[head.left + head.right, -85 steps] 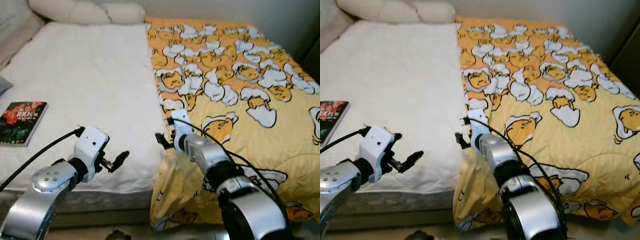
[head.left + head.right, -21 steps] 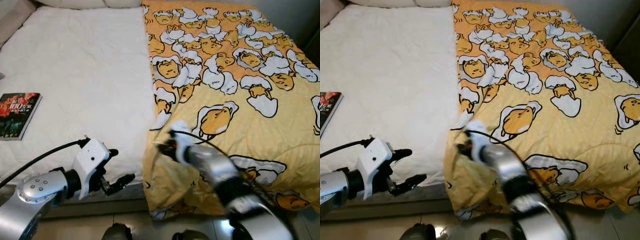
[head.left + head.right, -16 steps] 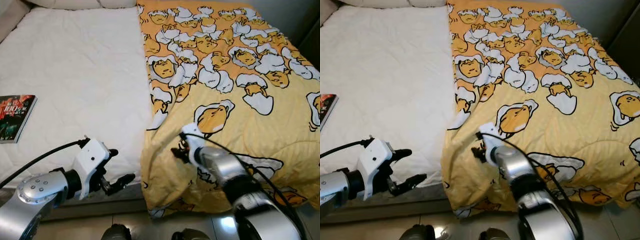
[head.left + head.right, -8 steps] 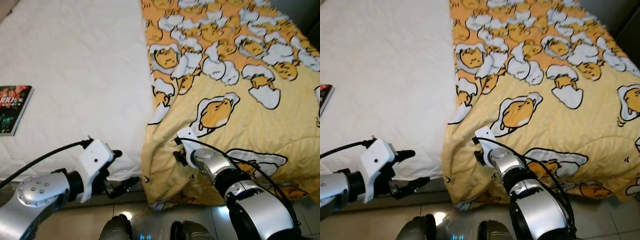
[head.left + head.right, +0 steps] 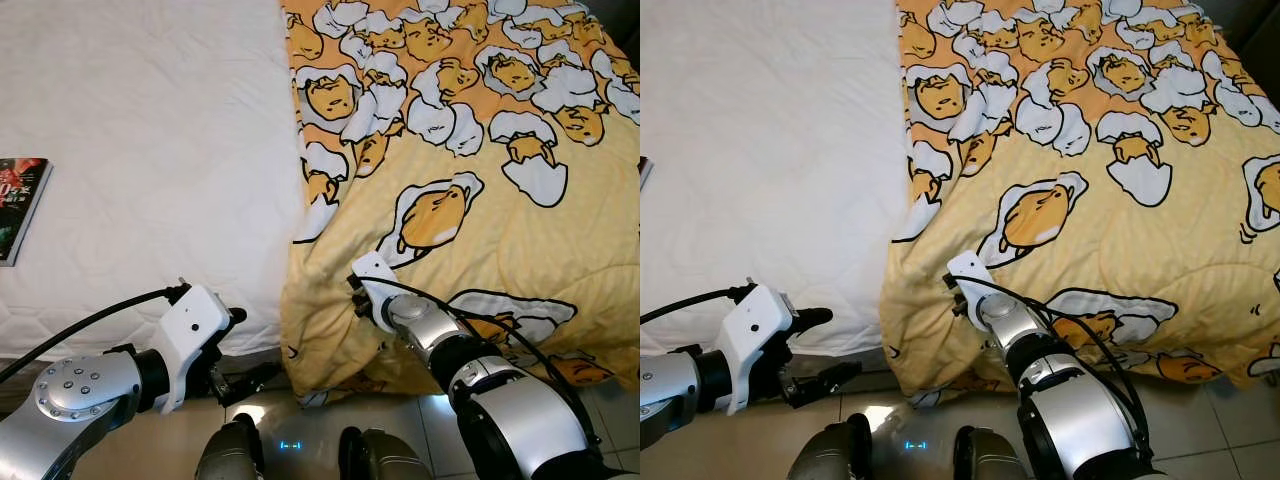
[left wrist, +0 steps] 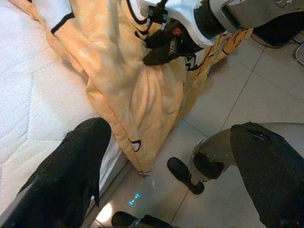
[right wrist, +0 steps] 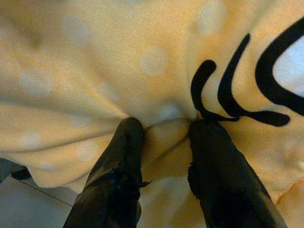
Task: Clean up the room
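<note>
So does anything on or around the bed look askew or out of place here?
The yellow blanket covers the bed's right half, leaving white mattress bare. Its near corner is bunched and hangs over the edge, pinched in the right claw. A book lies at the mattress's left edge.

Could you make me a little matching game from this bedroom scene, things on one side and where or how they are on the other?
Things:
1. yellow blanket
2. book
3. right hand
4. left hand

Descriptions:
A. open, at the foot of the bed
B. lying flat on the white mattress, far on the robot's left
C. pinching a fold of fabric
D. covering the bed's right half, its corner hanging toward the floor

Pairs: 1-D, 2-B, 3-C, 4-A
</note>
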